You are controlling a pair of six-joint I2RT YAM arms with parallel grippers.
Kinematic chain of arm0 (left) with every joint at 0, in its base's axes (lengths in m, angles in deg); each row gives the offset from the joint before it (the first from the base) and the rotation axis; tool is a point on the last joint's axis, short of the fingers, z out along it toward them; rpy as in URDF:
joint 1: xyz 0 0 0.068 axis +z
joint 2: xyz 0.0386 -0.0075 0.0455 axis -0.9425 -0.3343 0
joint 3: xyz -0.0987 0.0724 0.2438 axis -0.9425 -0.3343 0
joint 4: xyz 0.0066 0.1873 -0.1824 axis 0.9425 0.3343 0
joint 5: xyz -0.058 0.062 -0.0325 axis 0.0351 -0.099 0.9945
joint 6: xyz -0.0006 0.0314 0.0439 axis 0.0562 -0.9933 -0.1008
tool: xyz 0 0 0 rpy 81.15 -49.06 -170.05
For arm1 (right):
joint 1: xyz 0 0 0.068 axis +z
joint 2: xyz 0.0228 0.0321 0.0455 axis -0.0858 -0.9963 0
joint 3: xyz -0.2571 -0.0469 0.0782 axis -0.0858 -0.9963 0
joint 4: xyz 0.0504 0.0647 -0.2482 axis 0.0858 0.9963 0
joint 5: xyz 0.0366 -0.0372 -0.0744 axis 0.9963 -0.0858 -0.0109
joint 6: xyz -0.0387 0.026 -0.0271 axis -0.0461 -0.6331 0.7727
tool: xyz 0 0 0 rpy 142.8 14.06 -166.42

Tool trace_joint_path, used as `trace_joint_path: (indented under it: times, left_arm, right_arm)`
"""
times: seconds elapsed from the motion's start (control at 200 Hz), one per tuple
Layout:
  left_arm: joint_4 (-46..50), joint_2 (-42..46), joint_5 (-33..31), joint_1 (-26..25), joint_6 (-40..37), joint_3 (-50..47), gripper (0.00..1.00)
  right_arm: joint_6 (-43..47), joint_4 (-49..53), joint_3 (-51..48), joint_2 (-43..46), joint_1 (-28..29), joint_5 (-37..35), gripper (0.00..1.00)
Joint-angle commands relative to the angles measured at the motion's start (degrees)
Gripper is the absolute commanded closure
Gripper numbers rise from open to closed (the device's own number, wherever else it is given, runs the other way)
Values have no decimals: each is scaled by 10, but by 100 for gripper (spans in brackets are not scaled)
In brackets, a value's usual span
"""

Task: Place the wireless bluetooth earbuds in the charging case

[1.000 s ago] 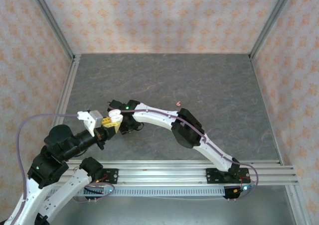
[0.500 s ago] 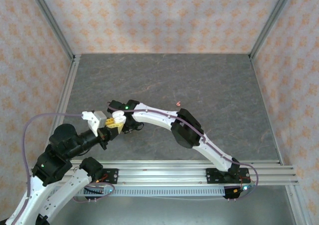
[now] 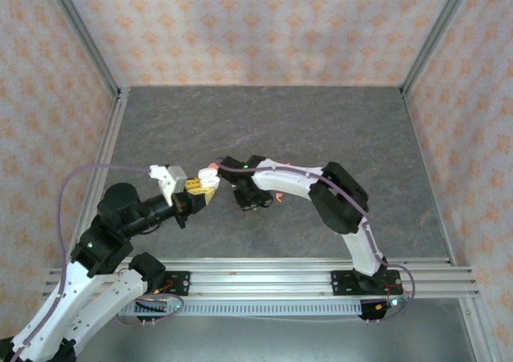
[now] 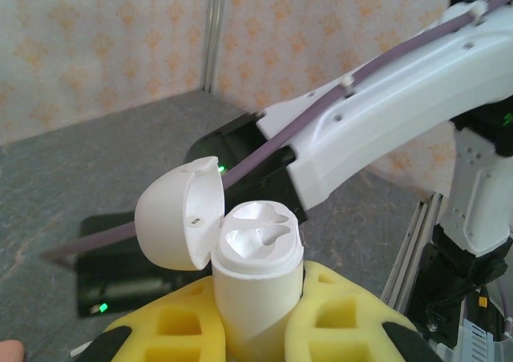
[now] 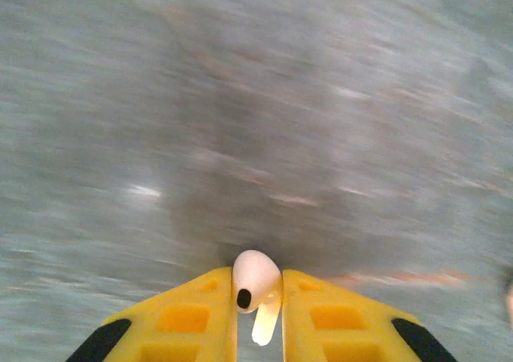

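The charging case (image 4: 256,278) is plain white, lid (image 4: 178,222) and body alike. The earbud (image 5: 255,278) is white too, with one small black spot on its head. The left gripper (image 4: 260,314) and the right gripper (image 5: 258,294) have yellow fingers with black patches. The left arm (image 3: 88,298) and right arm (image 3: 288,179) are white with black joints, each trailing a purple cable (image 3: 112,166). The table (image 3: 321,130) is dark grey, veined like stone. The walls (image 3: 264,26) are pale peach with a repeating orange floral motif.
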Motion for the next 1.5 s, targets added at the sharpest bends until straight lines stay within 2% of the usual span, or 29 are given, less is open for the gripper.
trace_joint_path:
  times: [0.0, 0.25, 0.52, 0.956, 1.276, 1.491]
  left_arm:
    - [-74, -31, 22, -2, 10, -9, 100]
    - [-115, -86, 25, -2, 12, -4, 100]
    - [-91, -70, 12, -2, 5, -6, 100]
    - [-79, -55, 4, -2, -1, -13, 100]
    - [-71, -51, 4, -2, -2, -13, 100]
    - [-73, -52, 6, -2, 1, -13, 100]
  right_arm:
    - [-16, -15, -56, 51, -8, -31, 80]
    - [-33, -28, -90, 58, -14, -8, 73]
    - [-38, -20, -71, 52, -14, -3, 64]
    - [-39, -8, -36, 34, -14, -3, 65]
    - [-37, 2, -50, 32, -15, -10, 65]
    - [-36, -4, -54, 26, -15, -4, 73]
